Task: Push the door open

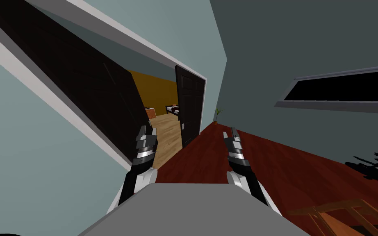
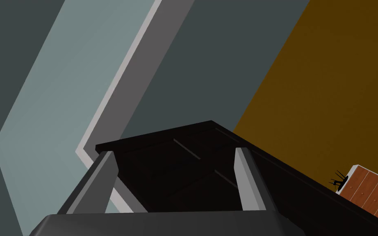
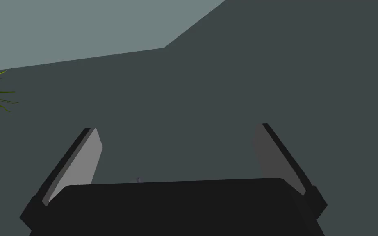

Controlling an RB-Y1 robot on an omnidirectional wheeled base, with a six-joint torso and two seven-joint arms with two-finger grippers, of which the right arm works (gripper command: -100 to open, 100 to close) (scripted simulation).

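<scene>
A dark double door stands ahead of me on the left. Its left leaf (image 1: 85, 82) is swung partly inward and its right leaf (image 1: 190, 106) stands ajar. Between them I see a room with an ochre wall and a light wooden floor. My left gripper (image 1: 146, 132) hangs by the free edge of the left leaf. In the left wrist view that gripper (image 2: 174, 152) is open and the dark leaf (image 2: 176, 180) lies just beyond its fingers; I cannot tell whether they touch. My right gripper (image 1: 231, 134) is held over the red floor, and in the right wrist view it (image 3: 176, 128) is open and holds nothing.
A white door frame (image 1: 61, 106) borders the opening. Beyond it are a bed (image 1: 172, 109) and an orange dresser (image 2: 368, 192). A small plant (image 1: 218, 111) stands in the corner right of the door. A black window (image 1: 344, 90), a black object (image 1: 376, 164) and a wooden frame (image 1: 348, 213) lie to my right.
</scene>
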